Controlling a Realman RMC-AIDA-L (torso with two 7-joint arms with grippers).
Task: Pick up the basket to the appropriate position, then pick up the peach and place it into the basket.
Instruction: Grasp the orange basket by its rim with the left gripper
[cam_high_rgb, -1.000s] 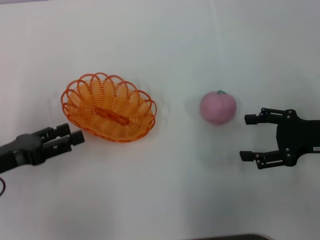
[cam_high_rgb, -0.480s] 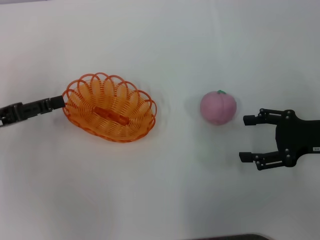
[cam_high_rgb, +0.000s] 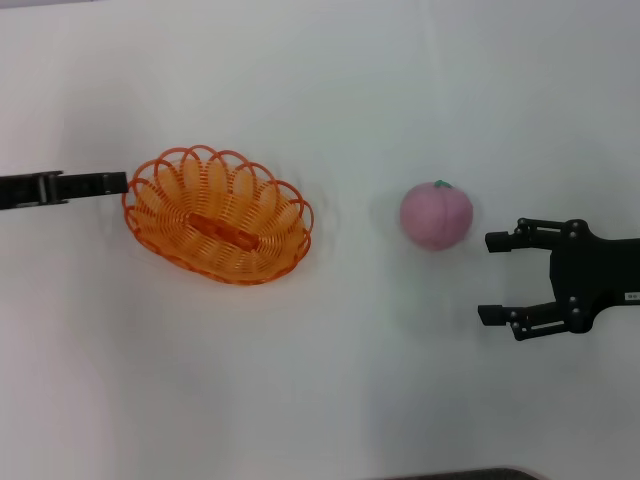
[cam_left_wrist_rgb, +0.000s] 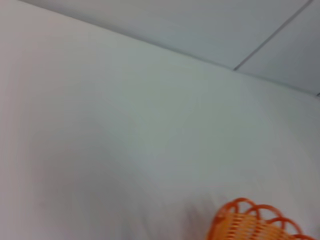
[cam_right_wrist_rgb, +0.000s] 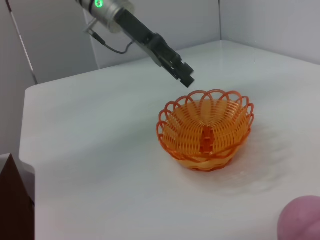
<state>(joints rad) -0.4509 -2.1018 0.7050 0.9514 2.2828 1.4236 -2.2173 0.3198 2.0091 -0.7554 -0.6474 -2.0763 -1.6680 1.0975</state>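
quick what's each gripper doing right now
Left gripper: open or closed is hard to judge, empty, at the basket rim.
Right gripper: open, empty, beside the peach.

On the white table (cam_high_rgb: 330, 400) the basket (cam_high_rgb: 218, 214) lies at about nine o'clock from the peach (cam_high_rgb: 436, 215), the two well apart. The left gripper (cam_high_rgb: 120, 183) reaches in from nine o'clock, its tip just beside the basket's rim; whether its fingers are open or closed is hard to judge. The right gripper (cam_high_rgb: 490, 277) sits near the peach at four o'clock, fingers spread wide, holding nothing.
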